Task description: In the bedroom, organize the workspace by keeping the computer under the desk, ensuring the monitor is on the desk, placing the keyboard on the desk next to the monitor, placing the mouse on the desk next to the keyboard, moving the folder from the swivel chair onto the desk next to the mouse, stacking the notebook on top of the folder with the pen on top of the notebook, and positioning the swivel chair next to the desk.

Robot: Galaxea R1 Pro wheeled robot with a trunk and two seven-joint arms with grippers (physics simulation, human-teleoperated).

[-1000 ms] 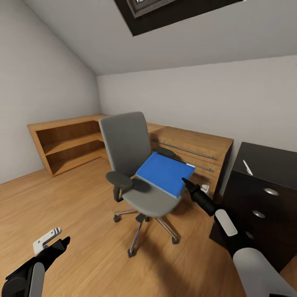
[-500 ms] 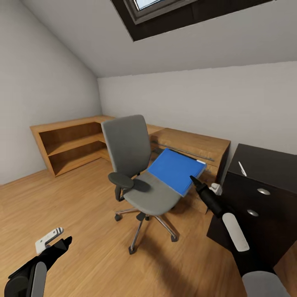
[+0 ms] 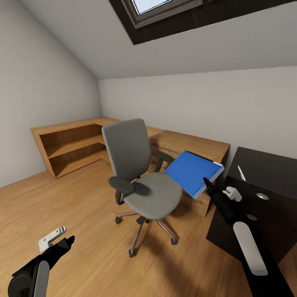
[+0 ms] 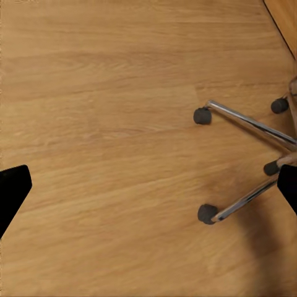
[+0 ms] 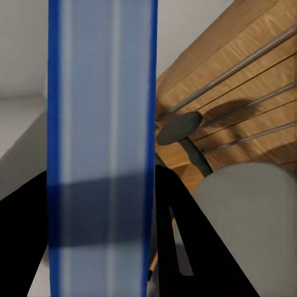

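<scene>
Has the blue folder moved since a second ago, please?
Yes. The folder, shut in the right gripper, has come off the swivel chair seat toward the desk.

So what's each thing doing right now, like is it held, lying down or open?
folder: held in the air, tilted, off the chair seat
right gripper: shut on the folder's edge
left gripper: open, holding nothing, above the floor
chair: upright, seat bare
pen: lying flat on the black drawer cabinet
</scene>
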